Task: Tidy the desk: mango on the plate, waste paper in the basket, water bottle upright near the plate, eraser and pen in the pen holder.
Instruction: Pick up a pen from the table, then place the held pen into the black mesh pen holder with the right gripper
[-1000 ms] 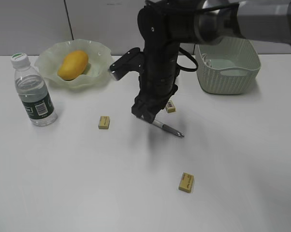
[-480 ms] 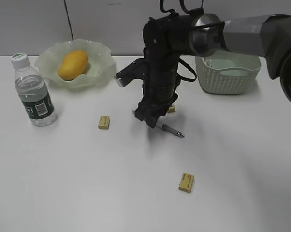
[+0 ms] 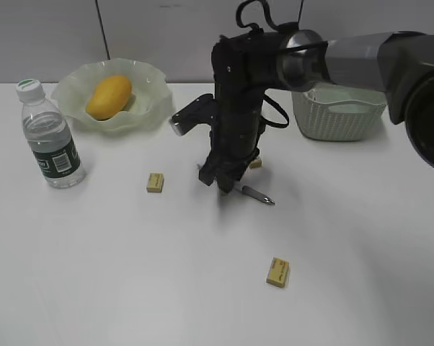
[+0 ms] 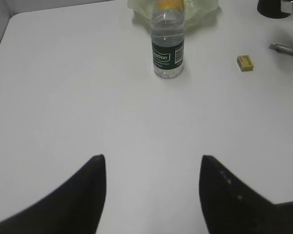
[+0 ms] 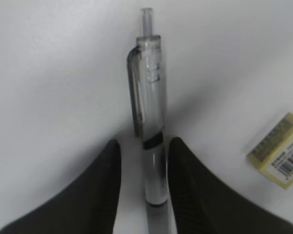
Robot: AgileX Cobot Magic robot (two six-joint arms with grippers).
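Note:
A clear pen (image 3: 257,194) lies on the white desk (image 3: 130,274), and my right gripper (image 3: 221,180) is down over its rear end. In the right wrist view the pen (image 5: 149,97) runs between the two fingers of my right gripper (image 5: 144,142); the right finger is against it and a narrow gap shows on the left. Three yellow erasers lie loose: one (image 3: 155,182), another (image 3: 277,272), a third (image 3: 255,163) behind the arm. The mango (image 3: 109,96) rests in the plate (image 3: 148,76). The water bottle (image 3: 50,137) stands upright. My left gripper (image 4: 152,158) hangs open over bare desk. The pen holder's base shows at the top right of the left wrist view; the waste paper is out of view.
The pale green basket (image 3: 339,115) stands at the back right behind the right arm. One eraser (image 5: 280,151) lies close to the right of the right gripper's fingers. In the left wrist view the bottle (image 4: 168,46) stands ahead, with an eraser (image 4: 245,62) to its right.
The right arm has come down over the pen and its jaws have narrowed around the barrel. The left gripper has not moved.

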